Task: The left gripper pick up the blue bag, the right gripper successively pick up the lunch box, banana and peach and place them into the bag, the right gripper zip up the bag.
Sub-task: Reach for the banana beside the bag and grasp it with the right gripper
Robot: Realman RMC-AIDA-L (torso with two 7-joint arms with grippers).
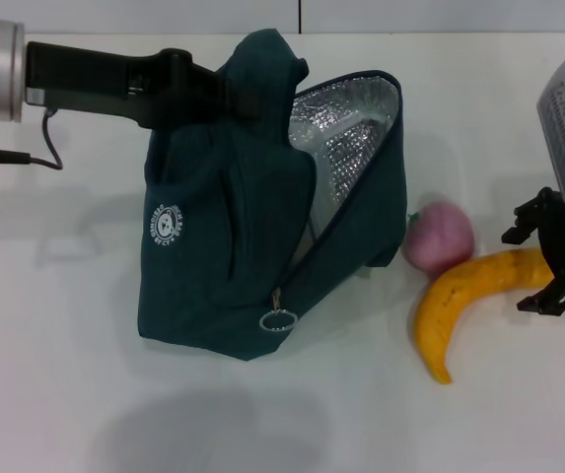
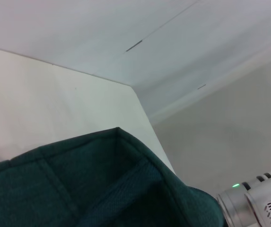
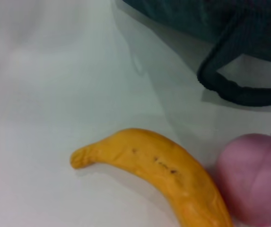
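The blue bag (image 1: 223, 266) stands in the middle of the white table (image 1: 55, 374), its mouth open and its silver lining (image 1: 346, 138) showing. My left gripper (image 1: 231, 97) is shut on the bag's top fabric and holds it up; its fingertips are hidden in the cloth. The bag's fabric fills the lower part of the left wrist view (image 2: 102, 189). The peach (image 1: 440, 236) and the banana (image 1: 469, 296) lie just right of the bag, touching each other. My right gripper (image 1: 536, 264) is open, with its fingers on either side of the banana's right end. The lunch box is inside the bag.
The ring zipper pull (image 1: 277, 320) hangs at the bag's lower front, and the round white logo (image 1: 168, 227) faces left. The right wrist view shows the banana (image 3: 163, 170), the peach (image 3: 256, 177) and a loop handle (image 3: 239, 87) lying on the table.
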